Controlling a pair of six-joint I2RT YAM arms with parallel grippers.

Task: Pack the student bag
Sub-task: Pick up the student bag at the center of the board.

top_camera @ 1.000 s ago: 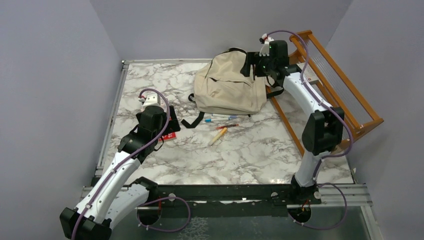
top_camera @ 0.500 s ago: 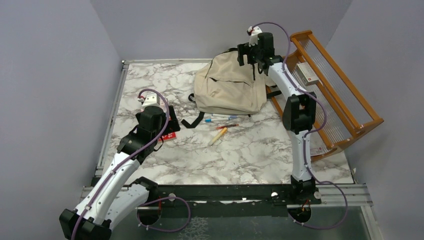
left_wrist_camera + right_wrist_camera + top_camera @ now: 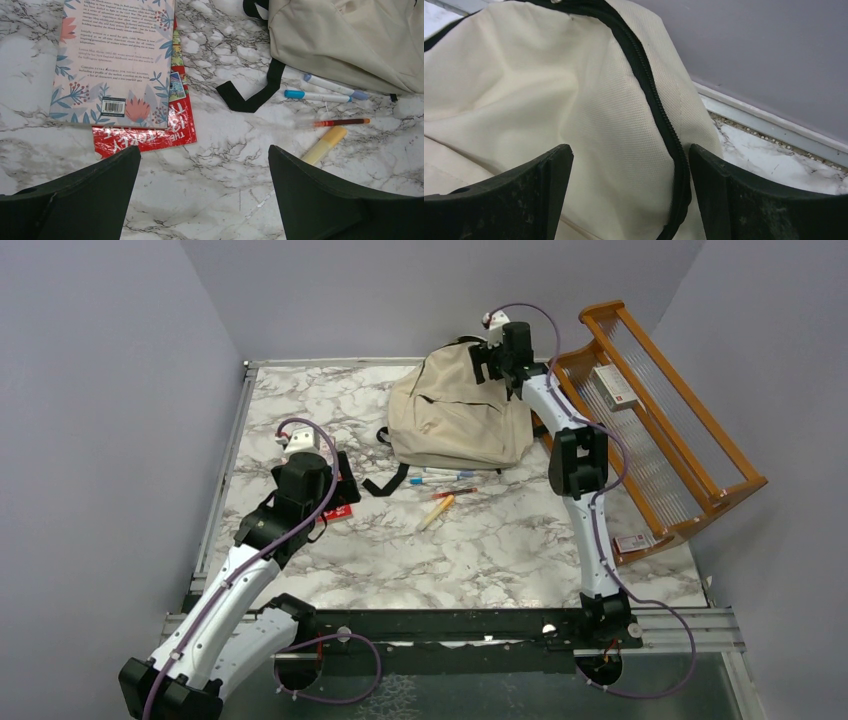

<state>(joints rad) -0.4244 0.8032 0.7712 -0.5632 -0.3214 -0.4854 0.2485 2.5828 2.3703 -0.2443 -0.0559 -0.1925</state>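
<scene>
The student bag (image 3: 455, 410), beige with black zippers, lies at the back middle of the marble table. My right gripper (image 3: 490, 355) stands open over its top far corner. In the right wrist view the bag's fabric (image 3: 549, 100) and black zipper (image 3: 659, 110) bulge between the spread fingers of the right gripper (image 3: 630, 150), the zipper close to the right finger. My left gripper (image 3: 338, 478) is open above the books at the left. In its wrist view the left gripper (image 3: 204, 150) holds nothing, and the bag (image 3: 350, 40) shows at top right.
A floral book (image 3: 115, 55) lies on a red book (image 3: 145, 135). Two markers (image 3: 315, 95), a red pen (image 3: 340, 121) and a yellow highlighter (image 3: 325, 144) lie near a black strap (image 3: 255, 97). A tilted wooden rack (image 3: 690, 430) holding a box (image 3: 612, 385) stands right.
My right arm has come down over the bag's top far corner. The left arm has not moved.
</scene>
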